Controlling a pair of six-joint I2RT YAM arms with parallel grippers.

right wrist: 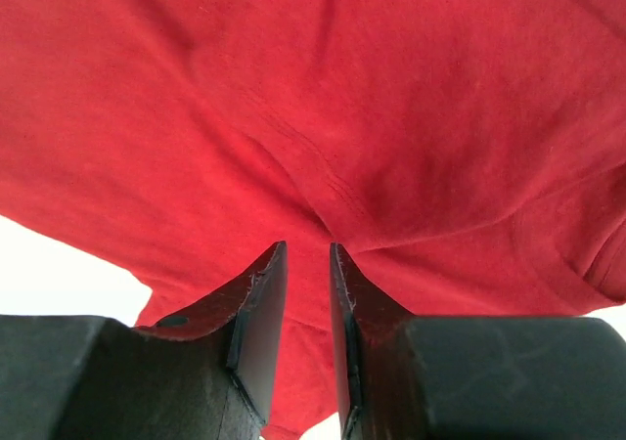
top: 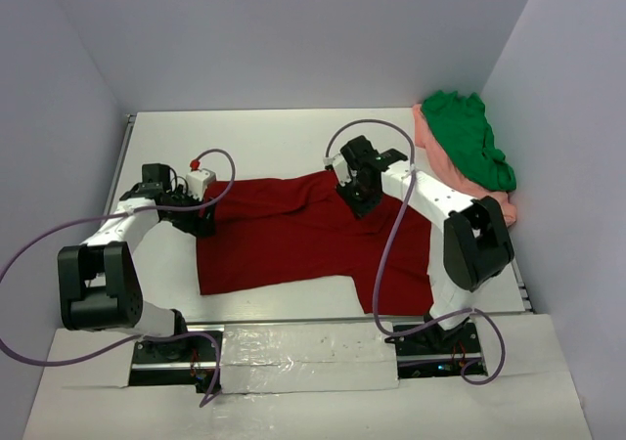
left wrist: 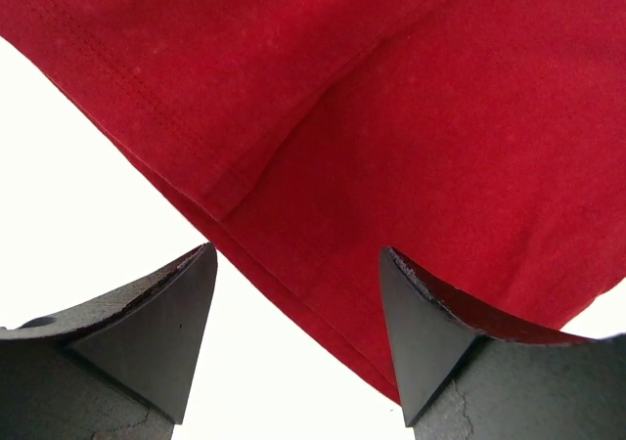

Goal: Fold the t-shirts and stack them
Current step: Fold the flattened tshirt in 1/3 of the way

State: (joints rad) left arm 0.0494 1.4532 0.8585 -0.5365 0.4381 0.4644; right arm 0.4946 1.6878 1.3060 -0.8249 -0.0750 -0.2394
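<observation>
The dark red t-shirt lies spread over the middle of the white table. My left gripper is open at the shirt's left edge. In the left wrist view the gripper straddles the hem of the dark red t-shirt, with bare table under the left finger. My right gripper is over the right-middle part of the shirt. In the right wrist view this gripper has its jaws nearly together, and a crease of the shirt runs into them. The green t-shirt lies crumpled on the salmon pink one at the far right.
Grey walls close the table in at the back, left and right. The pile of two shirts sits against the right wall. Purple cables loop from both arms over the table. The arm bases stand at the near edge.
</observation>
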